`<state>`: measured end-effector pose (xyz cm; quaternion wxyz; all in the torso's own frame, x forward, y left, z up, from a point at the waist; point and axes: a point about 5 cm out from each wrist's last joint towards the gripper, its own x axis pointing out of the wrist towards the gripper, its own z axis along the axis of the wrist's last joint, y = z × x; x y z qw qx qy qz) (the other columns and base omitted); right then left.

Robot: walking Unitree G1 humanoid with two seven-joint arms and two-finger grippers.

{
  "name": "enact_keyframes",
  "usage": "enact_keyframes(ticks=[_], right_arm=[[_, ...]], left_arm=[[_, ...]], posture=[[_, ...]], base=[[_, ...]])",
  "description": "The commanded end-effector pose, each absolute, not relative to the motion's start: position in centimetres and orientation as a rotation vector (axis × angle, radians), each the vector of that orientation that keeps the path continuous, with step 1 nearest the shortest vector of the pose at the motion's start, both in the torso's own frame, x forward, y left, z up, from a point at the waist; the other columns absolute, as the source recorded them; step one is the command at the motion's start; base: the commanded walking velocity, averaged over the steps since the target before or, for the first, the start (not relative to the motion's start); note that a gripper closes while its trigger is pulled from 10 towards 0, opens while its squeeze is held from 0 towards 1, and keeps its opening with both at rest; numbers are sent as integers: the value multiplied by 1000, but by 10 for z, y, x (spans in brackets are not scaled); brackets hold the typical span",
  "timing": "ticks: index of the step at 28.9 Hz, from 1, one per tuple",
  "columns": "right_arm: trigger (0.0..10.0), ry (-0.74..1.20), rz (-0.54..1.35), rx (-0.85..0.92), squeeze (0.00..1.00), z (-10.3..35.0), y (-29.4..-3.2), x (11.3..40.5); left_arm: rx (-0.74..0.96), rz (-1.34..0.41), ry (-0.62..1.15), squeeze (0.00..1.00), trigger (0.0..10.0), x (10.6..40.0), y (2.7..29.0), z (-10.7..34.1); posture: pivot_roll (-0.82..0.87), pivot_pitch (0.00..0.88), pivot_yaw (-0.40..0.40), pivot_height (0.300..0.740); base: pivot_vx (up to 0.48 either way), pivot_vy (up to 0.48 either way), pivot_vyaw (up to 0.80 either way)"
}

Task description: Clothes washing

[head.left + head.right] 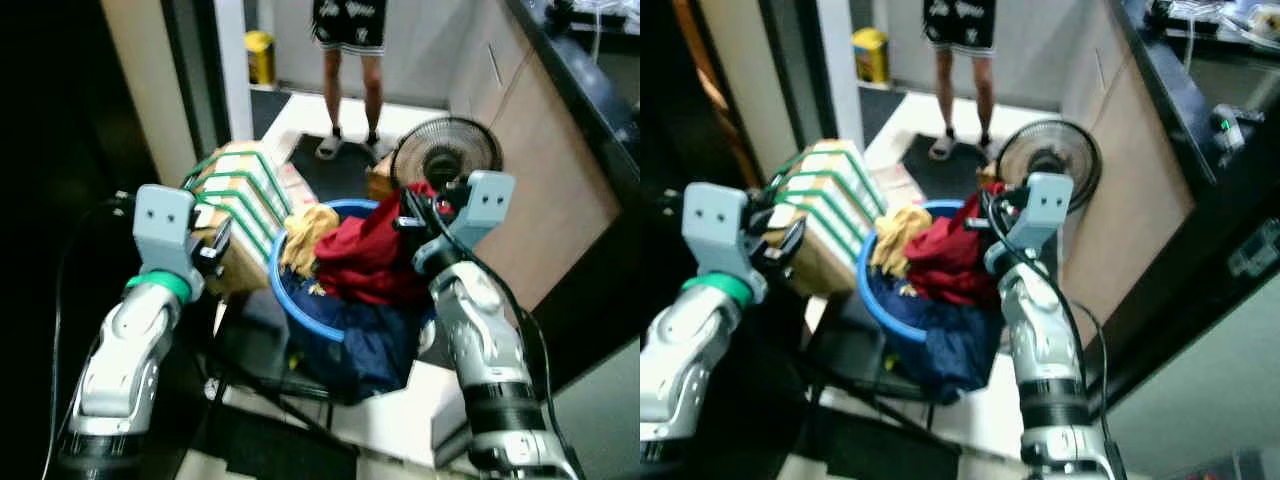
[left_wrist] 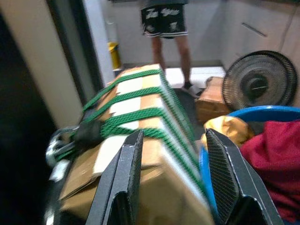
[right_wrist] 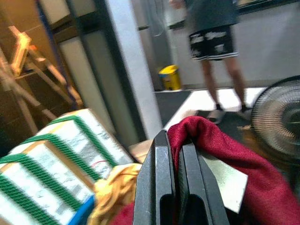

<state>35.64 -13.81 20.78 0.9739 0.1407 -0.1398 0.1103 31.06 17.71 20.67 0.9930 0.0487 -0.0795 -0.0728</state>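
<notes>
Already the right claw (image 3: pixel 174 187) has its two fingers pressed together on a fold of the red garment (image 1: pixel 365 255), which lies heaped in the blue laundry basket (image 1: pixel 285 295) with a yellow cloth (image 1: pixel 305 235) and dark blue clothes (image 1: pixel 365 345). The garment's bulk hangs below and toward the robot from the pinch, at the basket's far right rim, so the lift most likely has to go upward to pull it free. The left claw (image 2: pixel 176 187) is spread wide and empty beside a cardboard box bound with green cord (image 2: pixel 140 117), just left of the basket. A floor fan (image 1: pixel 445 150) stands beyond, and a person's legs (image 1: pixel 350 95) farther back.
</notes>
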Motion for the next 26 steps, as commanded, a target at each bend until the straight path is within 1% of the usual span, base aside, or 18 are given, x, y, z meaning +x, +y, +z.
enact_keyframes(ticks=[1,8,10,15,18,21,26], right_arm=[[10000,-291,193,330,0,207,-146,356],[10000,-303,196,407,0,204,-152,354],[10000,-311,203,434,0,203,-153,353],[10000,-317,208,448,0,199,-154,349],[10000,-312,210,450,0,196,-155,344],[10000,-302,198,457,0,191,-156,335],[10000,-297,195,470,0,187,-152,334]], left_arm=[[120,-152,-155,0,10000,311,172,210],[137,-216,-146,0,10000,306,166,210],[144,-243,-129,0,10000,304,165,208],[143,-264,-121,0,10000,301,164,207],[134,-260,-115,0,10000,299,165,206],[85,-246,-72,0,10000,297,167,202],[50,-272,-41,0,10000,296,164,201]], posture=[[154,0,1,740],[164,3,4,740],[176,5,19,740],[181,5,29,740],[181,4,37,740],[182,5,42,740],[186,2,46,740]], base=[[0,0,-800],[0,0,-800],[0,0,-800],[0,0,-800],[0,0,-800],[0,0,-800],[0,0,-800]])
